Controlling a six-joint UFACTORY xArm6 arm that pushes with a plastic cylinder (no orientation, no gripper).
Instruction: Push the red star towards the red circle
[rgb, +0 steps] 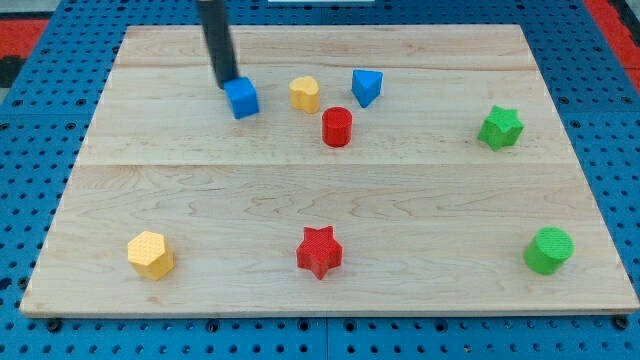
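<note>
The red star (319, 251) lies near the view's bottom, at the middle of the wooden board (330, 190). The red circle (337, 127) stands well above it, toward the view's top. My tip (228, 81) is at the upper left, touching the top left edge of the blue cube (241, 98), far from the red star.
A yellow heart (305, 94) and a blue triangle (366, 87) sit just above the red circle. A green star (500, 128) is at the right, a green circle (549, 250) at the bottom right, and a yellow hexagon (150, 254) at the bottom left.
</note>
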